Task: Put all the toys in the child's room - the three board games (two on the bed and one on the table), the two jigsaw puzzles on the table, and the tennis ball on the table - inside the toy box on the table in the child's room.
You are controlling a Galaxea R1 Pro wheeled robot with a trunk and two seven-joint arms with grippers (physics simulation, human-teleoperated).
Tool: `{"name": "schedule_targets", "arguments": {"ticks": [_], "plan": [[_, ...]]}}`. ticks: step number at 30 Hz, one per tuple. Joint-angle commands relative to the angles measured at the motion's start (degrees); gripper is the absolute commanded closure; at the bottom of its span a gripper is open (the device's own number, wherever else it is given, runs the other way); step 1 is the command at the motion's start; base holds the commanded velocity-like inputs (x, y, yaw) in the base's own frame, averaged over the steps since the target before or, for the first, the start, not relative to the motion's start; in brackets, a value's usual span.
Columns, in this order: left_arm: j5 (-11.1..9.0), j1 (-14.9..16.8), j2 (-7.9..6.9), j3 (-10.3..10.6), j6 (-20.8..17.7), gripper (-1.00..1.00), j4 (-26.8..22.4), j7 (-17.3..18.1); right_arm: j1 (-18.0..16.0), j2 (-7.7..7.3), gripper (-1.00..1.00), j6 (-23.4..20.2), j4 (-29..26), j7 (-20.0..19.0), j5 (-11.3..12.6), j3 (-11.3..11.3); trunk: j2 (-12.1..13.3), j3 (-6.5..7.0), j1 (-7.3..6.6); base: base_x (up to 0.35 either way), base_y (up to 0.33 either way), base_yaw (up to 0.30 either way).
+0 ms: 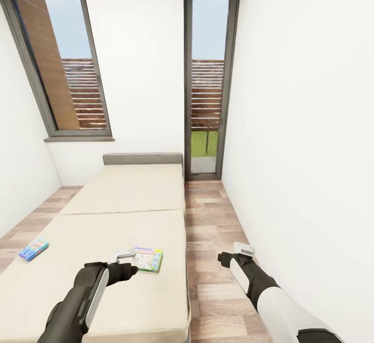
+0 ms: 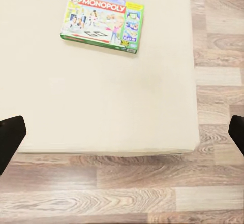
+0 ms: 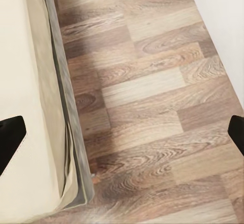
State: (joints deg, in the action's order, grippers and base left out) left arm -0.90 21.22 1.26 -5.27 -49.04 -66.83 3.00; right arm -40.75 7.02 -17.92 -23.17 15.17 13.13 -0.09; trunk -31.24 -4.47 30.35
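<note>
Two board games lie on the bed [image 1: 104, 197], which has a beige mattress. The pale and green Monopoly box [image 1: 147, 259] [image 2: 103, 21] is flat near the bed's right edge. A small blue box [image 1: 34, 249] rests by the left edge. My left gripper [image 1: 123, 256] [image 2: 122, 135] hovers just short of the Monopoly box, open and empty, its dark fingertips [image 2: 10, 140] spread wide. My right gripper [image 1: 242, 249] [image 3: 122, 132] hangs open over the wood floor [image 3: 152, 92] to the right of the bed, holding nothing.
A white wall [image 1: 301, 151] runs close along the right, leaving a narrow strip of plank floor [image 1: 208, 239] beside the bed. A tall glass door [image 1: 208, 83] and a window [image 1: 62, 63] stand behind the grey headboard [image 1: 143, 158]. The bed's grey frame edge [image 3: 63, 97] borders the floor.
</note>
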Motion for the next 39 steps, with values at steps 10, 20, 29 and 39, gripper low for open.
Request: {"name": "schedule_targets", "arguments": {"ticks": [10,20,29,39], "plan": [[-0.1,0.0,0.06,-0.2,-0.3,-1.00,-0.1,0.2,0.0,0.02,-1.00,-0.2,-0.1,0.2,0.3,0.0,-0.1,-0.12,0.05,0.103,0.021,0.000],[-0.1,0.0,0.07,-0.2,-0.3,-1.00,-0.1,0.2,0.0,0.02,-1.00,-0.2,-0.1,0.1,0.3,0.0,-0.1,-0.12,0.05,0.064,0.017,0.000],[-0.1,0.0,0.07,-0.2,-0.3,-1.00,-0.1,0.2,0.0,0.02,-1.00,-0.1,-0.1,0.1,0.2,0.0,-0.1,-0.12,0.05,0.007,0.002,0.000],[-0.1,0.0,0.06,-0.1,-0.3,-1.00,-0.1,0.3,0.0,0.02,-1.00,-0.2,-0.5,0.2,0.2,0.0,-0.1,-0.12,0.05,0.000,0.000,0.000]]}}
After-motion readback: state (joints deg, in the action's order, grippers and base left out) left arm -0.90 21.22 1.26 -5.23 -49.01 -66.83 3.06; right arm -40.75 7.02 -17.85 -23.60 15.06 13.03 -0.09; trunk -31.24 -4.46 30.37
